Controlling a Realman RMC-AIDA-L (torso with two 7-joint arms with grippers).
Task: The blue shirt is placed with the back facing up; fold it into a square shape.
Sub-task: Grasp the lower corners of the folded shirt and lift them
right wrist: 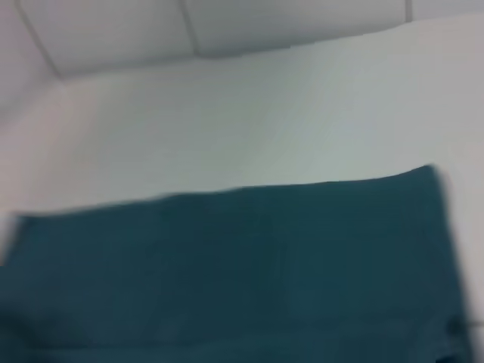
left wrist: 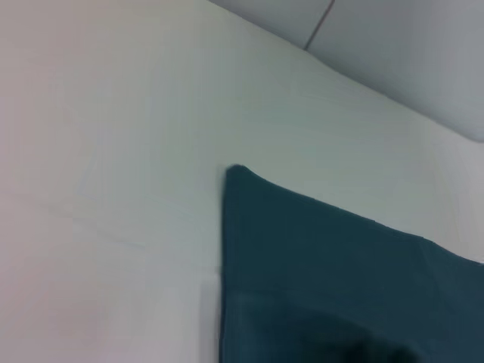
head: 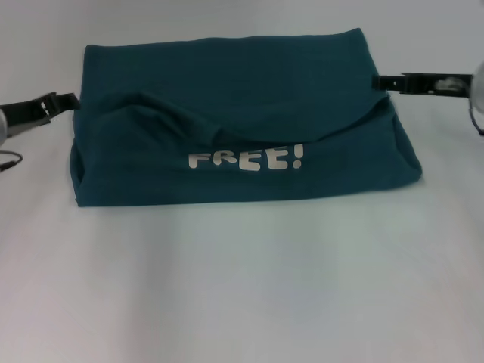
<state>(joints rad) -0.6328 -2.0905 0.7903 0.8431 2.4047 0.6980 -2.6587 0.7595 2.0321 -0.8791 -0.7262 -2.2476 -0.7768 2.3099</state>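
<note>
- The blue shirt lies folded into a wide, roughly rectangular bundle on the white table, in the far half of the head view.
- Its upper layer is folded forward over the lower one; the edge of that flap curves across the middle of the bundle, with a raised wrinkle on the robot's left side.
- Below the flap edge the white "FREE!" lettering shows on the near layer, so part of the front faces up.
- The bundle's near edge runs almost straight across; its right near corner sticks out farther than the left one.
- The left gripper reaches in from the left edge of the head view and sits at the shirt's left side, its dark tip by the cloth. Whether it has hold of the fabric, or how far apart its fingers are, cannot be told.
- The right gripper comes in level from the right edge, its tip hovering above the far right side of the shirt where the flap begins. Its fingers cannot be made out either.
- The left wrist view shows one pointed corner of the shirt lying flat on the white surface.
- The right wrist view shows a long straight edge of the shirt on the table, with a pale tiled wall beyond.
- Nothing lies on top of the shirt, and no containers are in sight.
</note>
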